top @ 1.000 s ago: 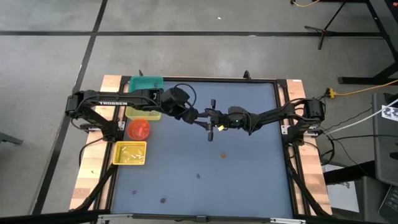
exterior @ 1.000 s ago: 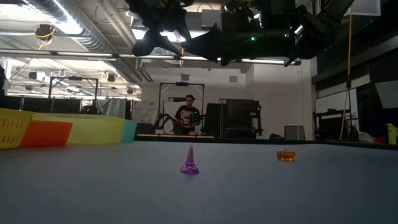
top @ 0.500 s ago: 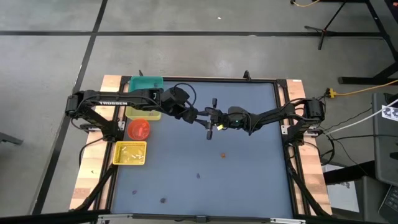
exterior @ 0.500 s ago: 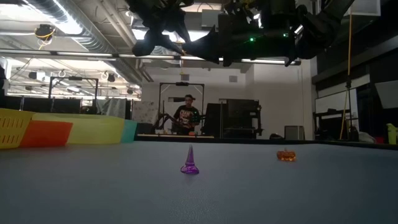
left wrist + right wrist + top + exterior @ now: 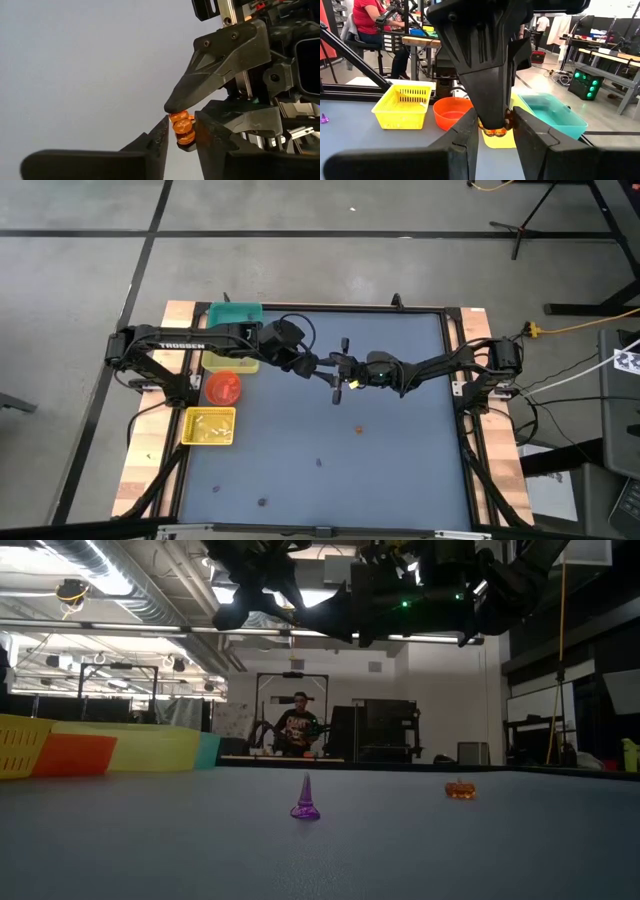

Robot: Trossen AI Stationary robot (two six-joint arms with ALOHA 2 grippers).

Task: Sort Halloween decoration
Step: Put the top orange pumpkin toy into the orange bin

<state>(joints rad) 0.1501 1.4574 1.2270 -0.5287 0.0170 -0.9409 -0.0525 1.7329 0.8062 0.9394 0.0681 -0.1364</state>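
High above the table's middle, my two grippers meet tip to tip around one small orange pumpkin-like trinket. My left gripper reaches in from the table's left, slanting down, and is shut on it. My right gripper comes level from the right, shut on the same trinket. On the table stand a purple cone trinket on its wide base, another orange trinket and two dark ones near the front. My left gripper has the orange trinket's two opposite sides between its fingertips, slanting down from the table's left. The trinket is clear of the table. My right gripper pinches the same trinket between its two fingers near their free ends, level from the table's right. One of its fingertips sits on the trinket's upper lobe.
Along the table's left edge stand a teal bin, a yellow bin under my left arm, a red bowl and a yellow basket. A person sits in the room beyond the far edge.
Both arms have kept their place above the table's middle. The orange trinket stays between the two grippers, clear of the table.
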